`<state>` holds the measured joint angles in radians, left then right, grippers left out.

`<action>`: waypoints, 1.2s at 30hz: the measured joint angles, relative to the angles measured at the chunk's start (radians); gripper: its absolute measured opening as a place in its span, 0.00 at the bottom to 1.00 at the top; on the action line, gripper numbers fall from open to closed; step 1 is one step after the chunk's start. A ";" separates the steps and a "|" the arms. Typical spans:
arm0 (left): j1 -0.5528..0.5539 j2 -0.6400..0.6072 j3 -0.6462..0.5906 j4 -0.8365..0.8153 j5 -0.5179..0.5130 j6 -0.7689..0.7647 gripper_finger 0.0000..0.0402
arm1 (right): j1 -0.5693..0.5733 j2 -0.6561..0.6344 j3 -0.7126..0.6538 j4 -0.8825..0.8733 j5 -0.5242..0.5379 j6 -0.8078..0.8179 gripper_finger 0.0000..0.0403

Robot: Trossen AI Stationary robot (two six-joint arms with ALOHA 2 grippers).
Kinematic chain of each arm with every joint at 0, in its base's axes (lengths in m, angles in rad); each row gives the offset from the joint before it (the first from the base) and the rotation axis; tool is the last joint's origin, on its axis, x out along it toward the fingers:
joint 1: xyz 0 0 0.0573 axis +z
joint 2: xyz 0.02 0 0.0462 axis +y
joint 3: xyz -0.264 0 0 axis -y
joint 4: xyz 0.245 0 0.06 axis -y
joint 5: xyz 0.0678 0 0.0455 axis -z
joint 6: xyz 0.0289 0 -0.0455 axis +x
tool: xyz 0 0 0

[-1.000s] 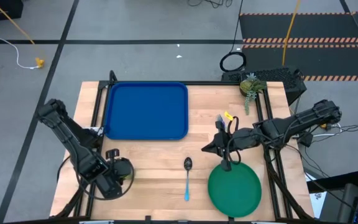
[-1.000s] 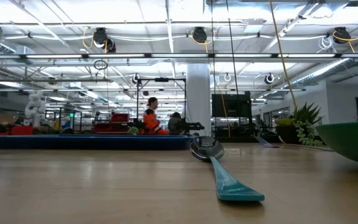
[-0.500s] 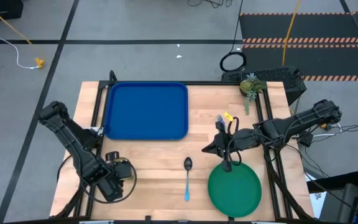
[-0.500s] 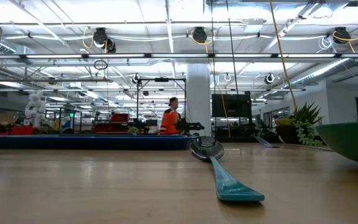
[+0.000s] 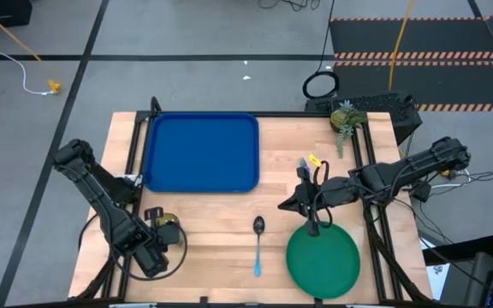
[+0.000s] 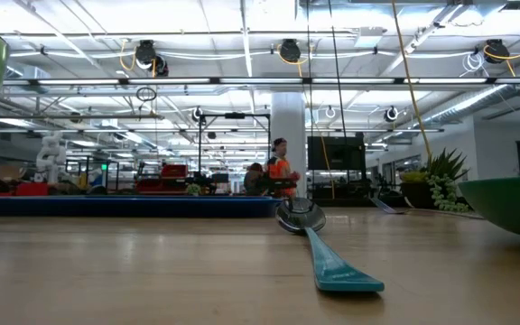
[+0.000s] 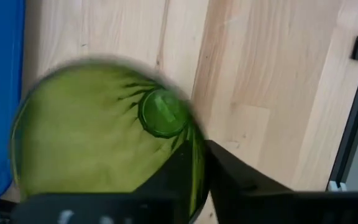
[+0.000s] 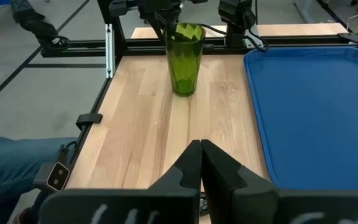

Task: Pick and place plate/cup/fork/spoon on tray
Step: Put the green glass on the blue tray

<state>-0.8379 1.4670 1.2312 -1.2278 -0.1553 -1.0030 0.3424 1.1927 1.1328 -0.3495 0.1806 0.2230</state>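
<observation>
On pale wood table [image 5: 229, 227], left end effector [image 5: 163, 224] clamping cup [image 8: 185, 58] rim, right end effector [image 5: 312, 224] closed empty, person [image 6: 281, 171] beyond.

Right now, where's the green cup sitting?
In the high view the cup stands near the table's front left, below the blue tray, with the left gripper closing on its rim.

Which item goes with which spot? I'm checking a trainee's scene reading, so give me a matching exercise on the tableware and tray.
Things:
1. cup
2. spoon
3. plate
4. tray

Places:
A. near edge, right side, under the right gripper
B. far left of the table, nothing on it
C. lying near the table's middle front
D. rim pinched by the left gripper

Pairs: 1-D, 2-C, 3-A, 4-B
</observation>
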 joint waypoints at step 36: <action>0.236 -0.001 0.223 -0.234 -0.060 0.406 0.03 | 0.000 0.000 0.000 -0.002 0.000 -0.027 0.00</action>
<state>-0.6014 1.4658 1.4539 -1.4618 -0.2153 -0.5968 0.3424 1.1927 1.1328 -0.3511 0.1810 0.1955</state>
